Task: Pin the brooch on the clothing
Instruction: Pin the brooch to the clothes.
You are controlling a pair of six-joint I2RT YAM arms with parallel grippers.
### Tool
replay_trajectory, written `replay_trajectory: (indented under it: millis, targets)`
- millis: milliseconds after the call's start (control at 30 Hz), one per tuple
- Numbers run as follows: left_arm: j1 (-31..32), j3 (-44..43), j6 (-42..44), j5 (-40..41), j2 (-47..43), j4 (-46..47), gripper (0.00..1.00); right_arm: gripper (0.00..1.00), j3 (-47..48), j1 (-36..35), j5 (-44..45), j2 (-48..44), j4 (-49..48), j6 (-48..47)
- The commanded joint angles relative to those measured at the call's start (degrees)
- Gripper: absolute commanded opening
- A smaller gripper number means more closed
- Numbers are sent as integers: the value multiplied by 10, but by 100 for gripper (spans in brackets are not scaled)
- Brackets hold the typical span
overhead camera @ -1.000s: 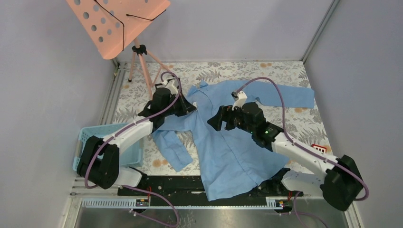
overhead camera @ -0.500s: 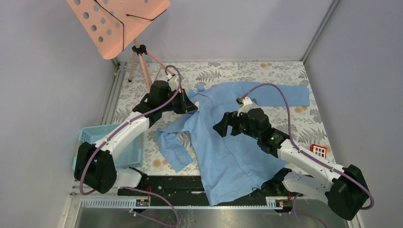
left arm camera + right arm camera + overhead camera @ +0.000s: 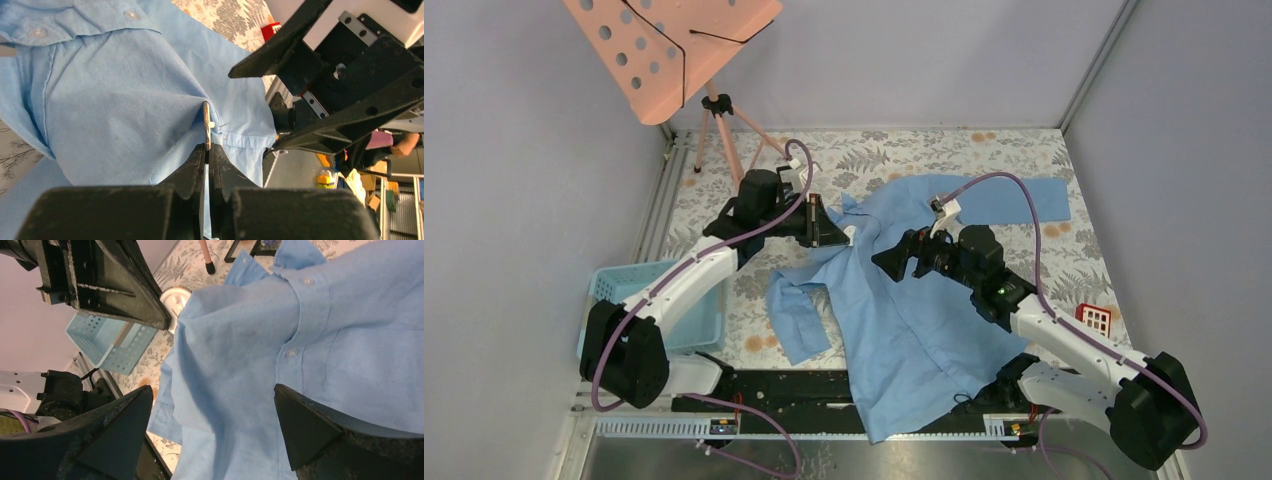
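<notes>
Pinning step, as we judge it. The left end effector (image 3: pixel 206 148) is closed on a thin metal piece, which we take for the brooch (image 3: pixel 206 122) seen edge-on; its far end touches a raised fold of the clothing (image 3: pixel 904 310); the right end effector (image 3: pixel 212 390) gapes wide and empty, the fold just ahead of it; next, we judge, it must steady that fold for the pin.

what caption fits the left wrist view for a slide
Left gripper holds the brooch edge-on at a raised fold of the light blue shirt, right gripper open alongside
</notes>
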State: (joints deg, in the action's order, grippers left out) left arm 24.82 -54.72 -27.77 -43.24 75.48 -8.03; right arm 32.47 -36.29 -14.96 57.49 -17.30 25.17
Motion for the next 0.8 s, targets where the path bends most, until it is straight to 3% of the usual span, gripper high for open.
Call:
replay_trajectory:
  millis: [0, 267, 533, 633, 767]
  targets:
    - [-2, -35, 22, -79, -9, 17, 0, 98, 11, 13, -45, 0, -51, -20]
    - [4, -31, 29, -133, -27, 9, 0, 98, 45, 19, -117, 25, -52, -17]
    - [12, -34, 45, -170, -40, -6, 0, 98, 51, 19, -125, 26, -72, -9]
    - [19, -32, 46, -180, -43, -6, 0, 94, 57, 22, -136, 41, -77, -8]
    - [35, -30, 50, -193, -46, -5, 0, 82, 65, 24, -172, 60, -98, 10]
